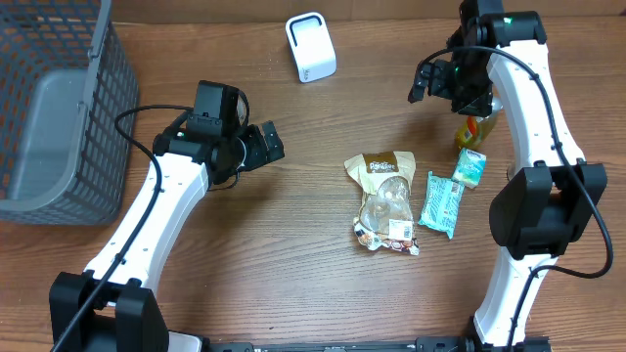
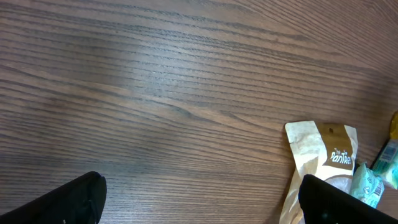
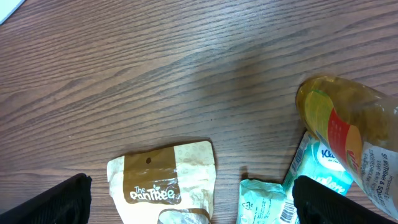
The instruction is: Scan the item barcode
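Observation:
A brown-and-cream snack bag (image 1: 383,198) (image 2: 323,155) (image 3: 168,180) lies flat mid-table. Right of it lie a teal packet (image 1: 442,203) (image 3: 264,202) and a small green tissue pack (image 1: 469,166) (image 3: 323,163), both showing barcodes in the right wrist view. A yellow bottle (image 1: 475,128) (image 3: 348,130) stands beside them. The white scanner (image 1: 310,46) stands at the back. My left gripper (image 1: 271,144) (image 2: 199,208) is open over bare wood left of the bag. My right gripper (image 1: 423,84) (image 3: 199,205) is open above the items, holding nothing.
A grey mesh basket (image 1: 59,108) fills the far left of the table. The right arm's links (image 1: 533,117) run along the right side, close to the bottle.

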Controlling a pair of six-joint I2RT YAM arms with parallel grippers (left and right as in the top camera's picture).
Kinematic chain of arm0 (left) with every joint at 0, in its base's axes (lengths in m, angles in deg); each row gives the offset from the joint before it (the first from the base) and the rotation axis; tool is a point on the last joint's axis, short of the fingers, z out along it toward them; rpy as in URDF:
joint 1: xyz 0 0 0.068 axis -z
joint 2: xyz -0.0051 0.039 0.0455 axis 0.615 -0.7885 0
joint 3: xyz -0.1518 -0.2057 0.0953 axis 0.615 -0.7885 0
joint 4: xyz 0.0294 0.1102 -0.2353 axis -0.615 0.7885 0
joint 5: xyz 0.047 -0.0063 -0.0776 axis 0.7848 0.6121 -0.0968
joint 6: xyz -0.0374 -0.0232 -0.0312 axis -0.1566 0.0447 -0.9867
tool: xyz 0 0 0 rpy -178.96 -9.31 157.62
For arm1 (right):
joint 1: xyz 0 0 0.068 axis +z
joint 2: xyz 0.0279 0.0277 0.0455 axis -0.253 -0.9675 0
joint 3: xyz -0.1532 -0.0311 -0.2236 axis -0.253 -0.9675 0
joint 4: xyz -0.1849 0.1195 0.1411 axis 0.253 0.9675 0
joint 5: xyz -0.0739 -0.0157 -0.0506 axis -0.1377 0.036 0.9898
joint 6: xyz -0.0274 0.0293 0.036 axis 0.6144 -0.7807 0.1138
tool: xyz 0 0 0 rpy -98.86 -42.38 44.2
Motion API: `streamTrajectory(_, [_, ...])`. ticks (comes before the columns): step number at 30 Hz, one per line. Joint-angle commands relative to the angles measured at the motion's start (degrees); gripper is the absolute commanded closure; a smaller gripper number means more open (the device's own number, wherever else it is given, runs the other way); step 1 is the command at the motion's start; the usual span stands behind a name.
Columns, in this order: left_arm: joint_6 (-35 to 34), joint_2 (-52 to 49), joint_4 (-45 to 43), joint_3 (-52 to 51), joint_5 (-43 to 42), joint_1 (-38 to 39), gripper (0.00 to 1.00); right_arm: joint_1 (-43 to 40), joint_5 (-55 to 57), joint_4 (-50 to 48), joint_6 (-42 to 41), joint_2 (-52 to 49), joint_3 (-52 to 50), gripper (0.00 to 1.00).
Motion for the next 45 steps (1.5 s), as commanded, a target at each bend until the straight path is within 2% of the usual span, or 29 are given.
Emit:
streamTrajectory(1, [0.5,0.4,0.0,0.2,0.9,-0.1,0.0,-0.1,-0.3,-0.2,0.2,1.0,1.4,0.0])
streamTrajectory(15, [0.5,0.4,0.0,0.2,0.9,-0.1,0.0,2.2,-0.3,-0.2,0.2,3.9,1.5,0.0])
streamTrajectory(25, [0.5,0.4,0.0,0.2,0.9,-0.1,0.0,7.8,-0.3,-0.2,0.2,15.4,1.5,0.0])
streamTrajectory(45, [0.5,0.4,0.0,0.2,0.9,-0.1,0.0,8.0,-0.3,-0.2,0.2,34.9,1.4,0.0])
